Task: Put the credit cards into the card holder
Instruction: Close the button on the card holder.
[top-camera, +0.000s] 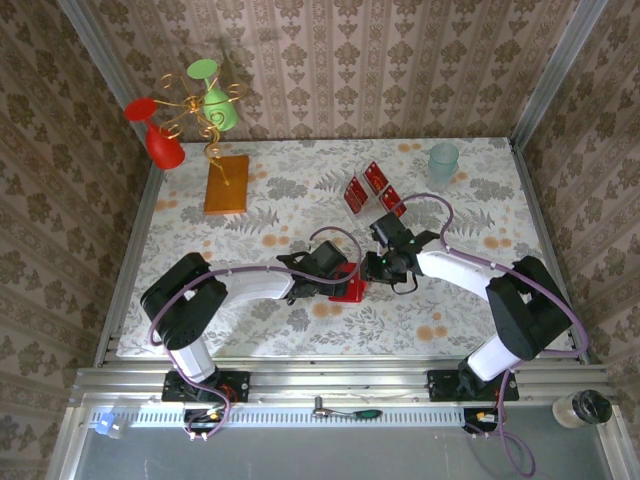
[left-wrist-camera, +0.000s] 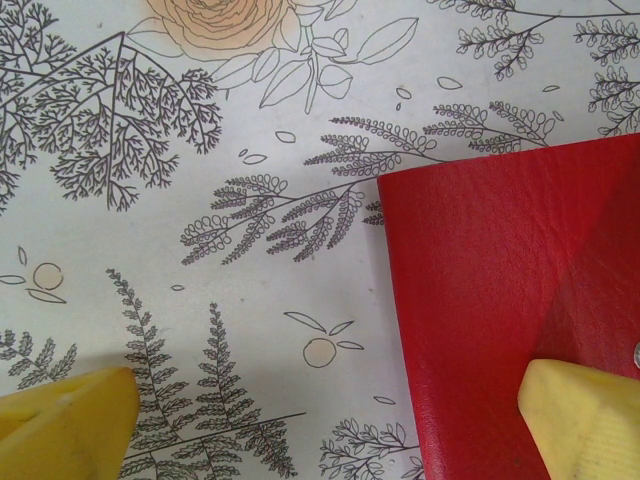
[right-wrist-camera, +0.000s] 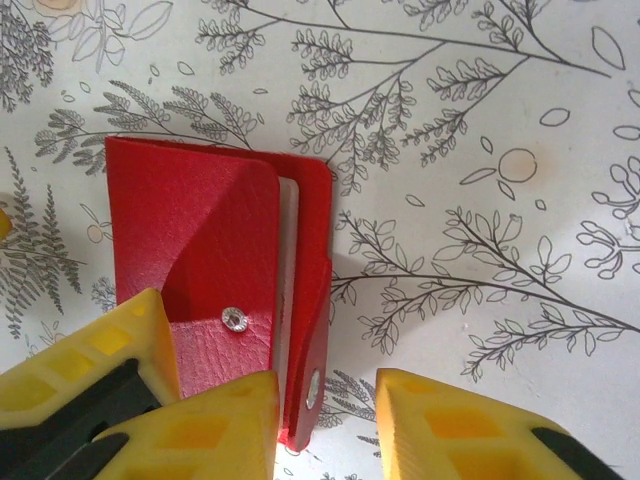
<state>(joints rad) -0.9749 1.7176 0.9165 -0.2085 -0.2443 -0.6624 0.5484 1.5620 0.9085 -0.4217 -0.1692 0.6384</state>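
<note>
A table (top-camera: 480, 200) covered by a white cloth printed with grey ferns and a pale orange rose (left-wrist-camera: 225, 25) sits inside a booth of brown damask wallpaper walls (top-camera: 380, 60). At the far left of the table lies a flat orange-brown rectangular slab (top-camera: 227, 184). Just behind it stands a gold wire ornament (top-camera: 195, 105) carrying one red and one green goblet. A frosted pale green tumbler (top-camera: 443, 160) stands upright near the far right corner. A silver metal rail (top-camera: 340, 385) runs along the near edge, with a small green-handled tool (top-camera: 345, 411) lying just below it. A clear dark-lidded jar (top-camera: 583, 408) stands at the near right.
</note>
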